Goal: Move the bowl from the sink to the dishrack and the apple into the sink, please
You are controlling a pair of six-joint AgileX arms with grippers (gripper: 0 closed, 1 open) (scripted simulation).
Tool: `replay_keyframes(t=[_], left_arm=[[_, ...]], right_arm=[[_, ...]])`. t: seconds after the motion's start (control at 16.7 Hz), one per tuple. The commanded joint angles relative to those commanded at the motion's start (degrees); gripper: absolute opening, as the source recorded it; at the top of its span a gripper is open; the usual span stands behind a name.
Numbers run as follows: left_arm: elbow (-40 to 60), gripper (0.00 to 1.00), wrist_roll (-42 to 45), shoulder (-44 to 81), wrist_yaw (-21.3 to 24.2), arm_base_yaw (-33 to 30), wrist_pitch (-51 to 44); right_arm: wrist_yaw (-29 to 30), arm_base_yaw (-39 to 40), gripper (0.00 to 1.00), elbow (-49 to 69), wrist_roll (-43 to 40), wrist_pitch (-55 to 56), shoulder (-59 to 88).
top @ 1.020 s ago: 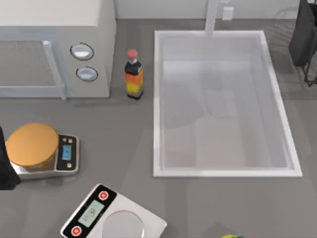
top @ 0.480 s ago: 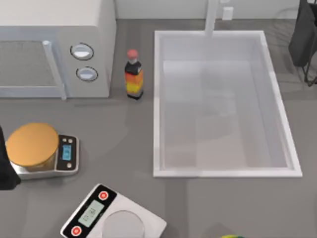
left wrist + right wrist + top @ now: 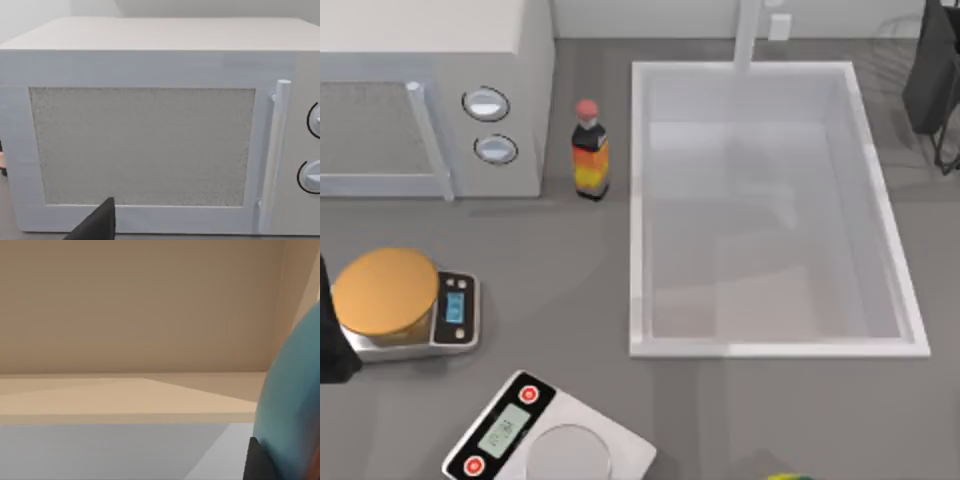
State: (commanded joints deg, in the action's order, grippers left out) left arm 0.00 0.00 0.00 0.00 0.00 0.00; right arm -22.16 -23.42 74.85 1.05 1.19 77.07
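Change over the last second is slight: the sink [image 3: 638, 200] lies bare as before, only the soft shadow on its floor has drifted, and the right arm [image 3: 932, 70] stays out of the top view. In the right wrist view the bowl [image 3: 292, 405] sits hard against the right hand [image 3: 256, 461], its blue wall just beside the dark tip; whether that hand is clenched on it or has let go cannot be told. By that reading the bowl has left the basin and its placing is under way, with the apple leg yet to come. The left hand [image 3: 97, 225] idles facing the microwave [image 3: 150, 150]; its state cannot be told either.
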Motion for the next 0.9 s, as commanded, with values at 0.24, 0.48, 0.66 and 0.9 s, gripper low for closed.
replay_keyframes(t=[0.24,0.48,0.66,0.9], left_arm=[[0.00,1.00,0.00,0.00,0.00,0.00,0.00],[0.00,1.00,0.00,0.00,0.00,0.00,0.00],[0.00,1.00,0.00,0.00,0.00,0.00,0.00],[0.00,1.00,0.00,0.00,0.00,0.00,0.00]], right_arm=[[1.36,1.26,0.00,-3.94,-0.02,10.08,6.52],[2.94,2.71,0.00,-8.87,-0.08,25.11,13.94],[4.35,4.01,0.00,-13.02,-0.12,35.74,19.23],[6.01,5.59,0.00,-17.96,-0.12,44.88,24.93]])
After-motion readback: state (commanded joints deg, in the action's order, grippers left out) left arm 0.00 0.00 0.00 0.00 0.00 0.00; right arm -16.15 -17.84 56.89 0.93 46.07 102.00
